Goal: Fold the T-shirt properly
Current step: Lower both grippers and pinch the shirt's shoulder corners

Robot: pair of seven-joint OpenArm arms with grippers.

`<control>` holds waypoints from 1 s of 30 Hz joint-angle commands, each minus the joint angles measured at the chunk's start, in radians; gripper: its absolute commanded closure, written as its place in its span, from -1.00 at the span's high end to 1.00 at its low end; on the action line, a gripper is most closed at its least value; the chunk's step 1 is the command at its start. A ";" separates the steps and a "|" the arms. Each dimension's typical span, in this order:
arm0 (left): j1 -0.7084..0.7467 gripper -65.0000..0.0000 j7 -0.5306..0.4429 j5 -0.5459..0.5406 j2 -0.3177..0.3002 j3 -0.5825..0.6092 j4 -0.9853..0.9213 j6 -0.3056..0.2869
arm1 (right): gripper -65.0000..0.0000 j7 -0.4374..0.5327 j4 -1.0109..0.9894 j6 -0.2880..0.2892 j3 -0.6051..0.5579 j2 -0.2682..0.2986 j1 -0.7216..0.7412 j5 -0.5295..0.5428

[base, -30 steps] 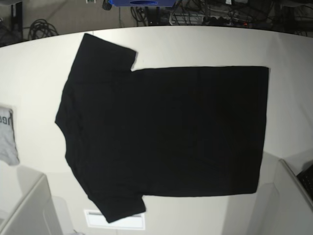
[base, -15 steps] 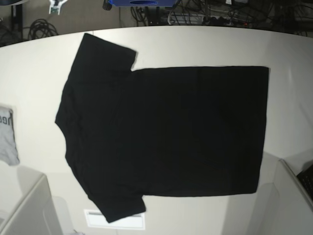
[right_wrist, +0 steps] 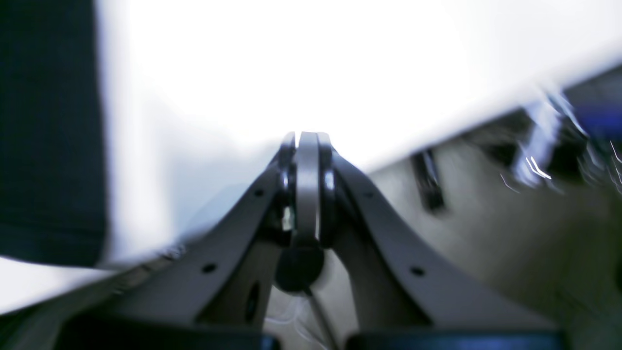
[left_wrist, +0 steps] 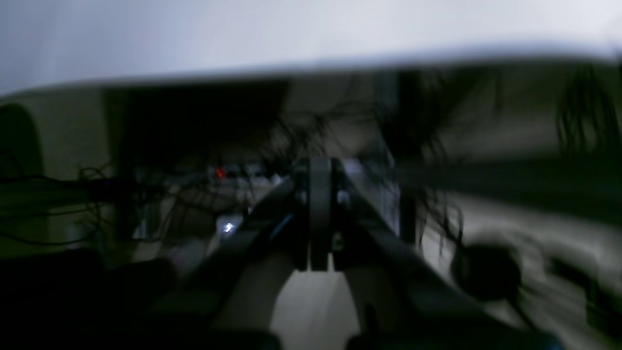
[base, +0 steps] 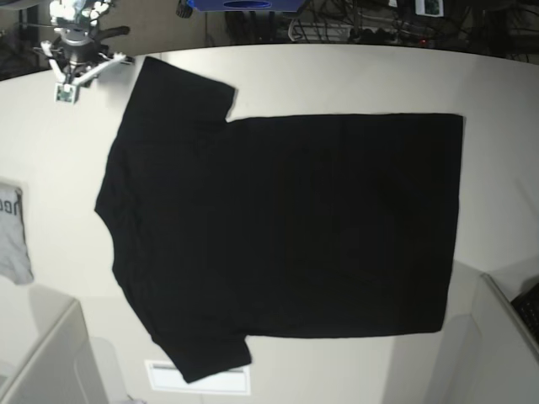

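a: lying flat across the middle of the white table (base: 337, 76), the t-shirt (base: 286, 227) is spread wide, its collar end toward the base view's left and its straight hem toward the right. one sleeve points to the far edge of the table, the other to the near edge.

b: and the arms?

a: the right gripper (base: 74, 57) shows in the base view at the far left corner of the table, just beside the far sleeve but apart from it. from its own wrist camera the right gripper (right_wrist: 307, 141) has its fingers pressed together at the tips, clenched with nothing between them. a dark edge of the t-shirt (right_wrist: 51, 131) fills the left of that view, with bare table beside it.

b: the left one?

a: the left gripper (left_wrist: 318, 167) shows in part at the top edge of the base view, right of centre, and is seen from its wrist camera. its fingers meet at the tips too, closed on nothing. the picture is blurred and dim; behind it there are tangled cables (left_wrist: 301, 141) and a small red light (left_wrist: 219, 172) under the table's edge.

b: anything else on the table?

a: a light grey garment (base: 13, 231) with dark lettering lies at the left edge, well apart from the t-shirt. a white label (base: 198, 376) sits near the front edge, partly under the near sleeve.
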 commanded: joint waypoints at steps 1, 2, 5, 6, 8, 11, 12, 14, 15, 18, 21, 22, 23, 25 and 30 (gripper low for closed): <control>0.009 -1.00 -0.014 -0.036 -0.004 -0.030 0.007 0.005 | -1.00 0.012 0.018 0.046 0.008 -0.009 0.005 0.033; -0.006 -1.00 -0.007 -0.069 -0.005 -0.058 0.007 0.005 | -1.00 0.002 0.016 0.099 0.017 -0.022 0.019 0.059; -0.055 -1.00 0.063 -0.088 -0.002 -0.141 0.013 0.005 | -0.82 -0.100 0.015 0.165 0.030 -0.032 0.065 0.168; -0.081 -1.00 0.088 -0.092 0.001 -0.174 0.010 0.005 | -0.59 -0.139 0.013 0.177 0.037 -0.032 0.079 0.225; -0.121 -1.00 0.125 -0.088 0.019 -0.243 0.003 0.005 | -0.21 -0.196 0.013 0.194 0.082 -0.032 0.102 0.357; -0.161 -1.00 0.146 -0.088 0.064 -0.332 -0.003 0.003 | 0.00 -0.277 0.013 0.195 0.163 -0.028 0.131 0.553; -0.172 -1.00 0.148 -0.088 0.076 -0.358 -0.005 0.002 | 0.00 -0.312 0.013 0.195 0.189 -0.028 0.142 0.604; -0.183 -1.00 0.152 -0.089 0.081 -0.386 -0.005 0.002 | 0.01 -0.386 0.010 0.195 0.231 -0.026 0.168 0.677; -0.184 -1.00 0.152 -0.092 0.081 -0.392 -0.005 0.002 | 0.01 -0.423 -0.002 0.194 0.251 -0.026 0.185 0.696; -0.186 -1.00 0.151 -0.095 0.081 -0.395 -0.005 0.002 | 0.01 -0.493 -0.079 0.191 0.315 -0.026 0.254 0.703; -0.186 -0.30 0.148 -0.097 0.081 -0.395 -0.007 0.002 | 0.01 -0.498 -0.143 0.189 0.358 -0.013 0.278 0.703; -0.187 -0.10 0.148 -0.097 0.082 -0.395 -0.007 0.002 | 0.01 -0.499 -0.165 0.189 0.349 0.003 0.278 0.703; -0.187 0.05 0.148 -0.098 0.082 -0.395 -0.007 0.002 | 0.01 -0.495 -0.191 0.189 0.340 0.015 0.278 0.703; -0.206 0.32 0.148 -0.098 0.082 -0.394 -0.007 0.000 | 0.01 -0.493 -0.255 0.189 0.329 0.037 0.283 0.703; -0.236 0.66 0.152 -0.204 0.079 -0.397 -0.007 -0.095 | 0.02 -0.498 -0.329 0.197 0.324 0.043 0.281 0.703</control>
